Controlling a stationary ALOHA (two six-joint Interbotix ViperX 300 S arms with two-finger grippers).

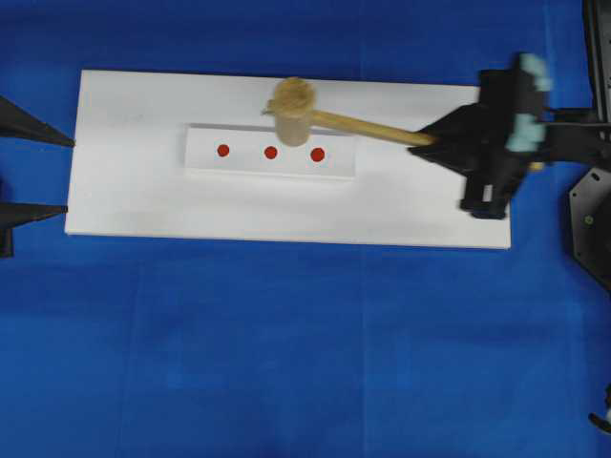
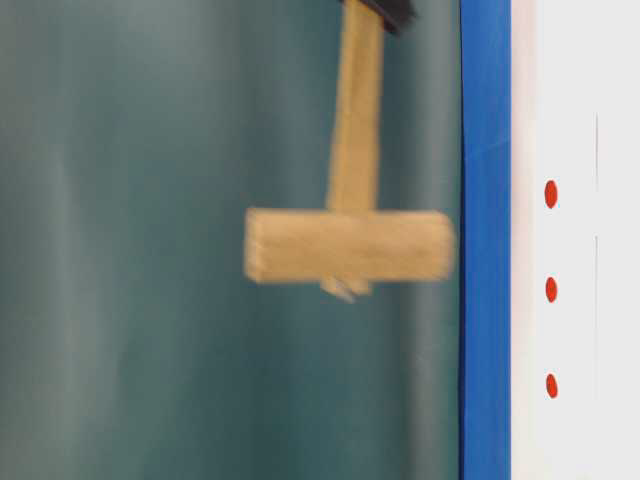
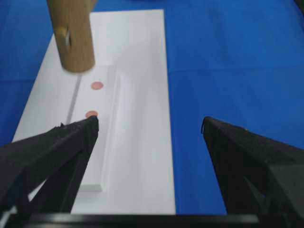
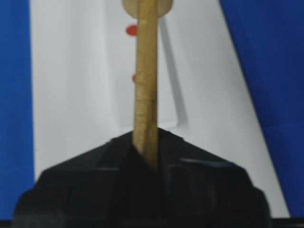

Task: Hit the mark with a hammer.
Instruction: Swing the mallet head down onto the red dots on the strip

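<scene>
Nearest the right wrist lens: right hand [image 4: 145, 156], black, clamped tight on the butt of the hammer [image 1: 329, 119], handle running straight away from the lens toward the round head at the top edge. Held off the surface, head blurred in the table-level view against a green backdrop, clear of the white board [image 1: 134, 191]. From overhead, head over the far edge of the raised white strip [image 1: 205, 162], between the middle red dot [image 1: 270, 152] and the right red dot [image 1: 317, 154], handle slanting right to the hand over the board's right end. Third dot, left red dot [image 1: 222, 150], on the same strip, all three in a row along its length. Strip lying lengthwise in the middle of the board; board flat on the blue bench [image 1: 286, 363]. Left hand [image 1: 57, 172] at the board's left edge, fingers spread wide, nothing between them; tips just at the board's rim overhead. From the left wrist view, two black fingers [image 3: 52, 152] framing the board's near end, hammer head hanging above the far part of the strip, two dots visible beneath it.
</scene>
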